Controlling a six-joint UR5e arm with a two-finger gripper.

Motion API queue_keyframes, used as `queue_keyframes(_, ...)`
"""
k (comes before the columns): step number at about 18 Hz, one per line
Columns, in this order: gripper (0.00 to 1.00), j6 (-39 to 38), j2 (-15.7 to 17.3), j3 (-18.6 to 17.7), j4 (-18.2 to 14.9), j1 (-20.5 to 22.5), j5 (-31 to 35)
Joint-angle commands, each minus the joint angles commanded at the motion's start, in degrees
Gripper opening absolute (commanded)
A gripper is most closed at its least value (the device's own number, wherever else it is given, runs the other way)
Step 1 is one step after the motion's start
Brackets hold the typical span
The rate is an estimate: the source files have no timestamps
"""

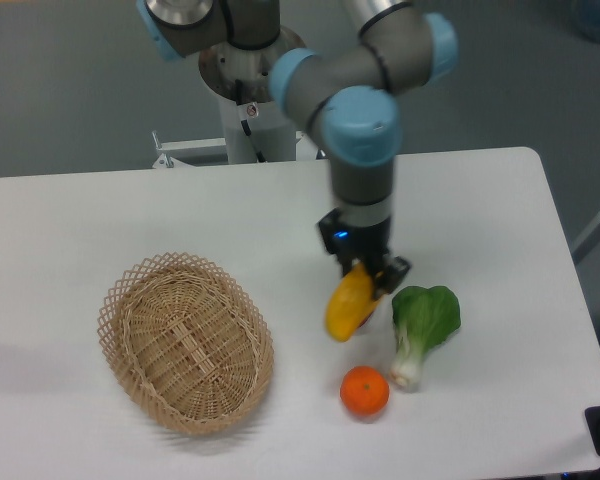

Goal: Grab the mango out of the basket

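The mango (pixel 349 303) is a yellow-orange oblong fruit. It hangs tilted in my gripper (pixel 368 276), well above the white table to the right of the basket. The gripper is shut on its upper end, and its lower blunt end points down-left. The basket (pixel 185 341) is an oval tan wicker basket at the front left of the table, and nothing shows inside it. The mango is outside the basket, well to the right of its rim.
A round orange (pixel 365 391) lies on the table below the mango. A green leafy vegetable with a white stem (pixel 421 327) lies just right of the gripper. The table's right edge (pixel 570 280) is near.
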Motion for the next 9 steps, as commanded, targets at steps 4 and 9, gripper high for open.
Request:
queue_keyframes(4, 0.59, 1.6, 0.09, 1.58, -2.81, 1.15, -0.35)
queue_keyframes(9, 0.59, 1.6, 0.09, 1.93, -3.26, 1.15, -0.53)
